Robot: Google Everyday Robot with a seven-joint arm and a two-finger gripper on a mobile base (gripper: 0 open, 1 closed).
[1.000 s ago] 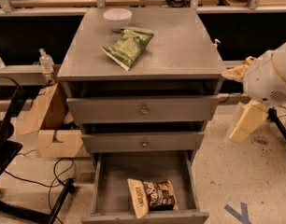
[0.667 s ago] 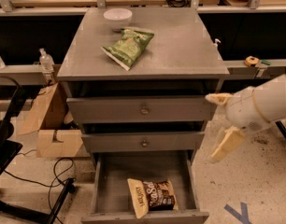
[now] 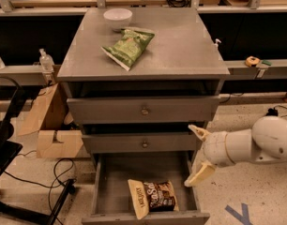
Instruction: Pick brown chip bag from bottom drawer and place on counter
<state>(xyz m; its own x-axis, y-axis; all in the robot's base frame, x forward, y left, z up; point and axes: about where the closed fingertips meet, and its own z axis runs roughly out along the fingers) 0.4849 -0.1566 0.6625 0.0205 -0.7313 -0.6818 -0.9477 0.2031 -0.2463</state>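
Note:
The brown chip bag lies flat in the open bottom drawer, near its front, cream end panel to the left. The grey counter tops the cabinet. My gripper is at the cabinet's right edge, above the drawer's right rim and up and to the right of the bag. Its two cream fingers are spread wide apart and hold nothing.
A green chip bag and a white bowl sit on the counter. Two knobbed drawers above are shut. A cardboard box and cables lie on the floor at left. Wooden benches stand behind.
My arm and gripper have moved down and to the left, from beside the top drawer to the bottom drawer's right rim. The bag has not moved.

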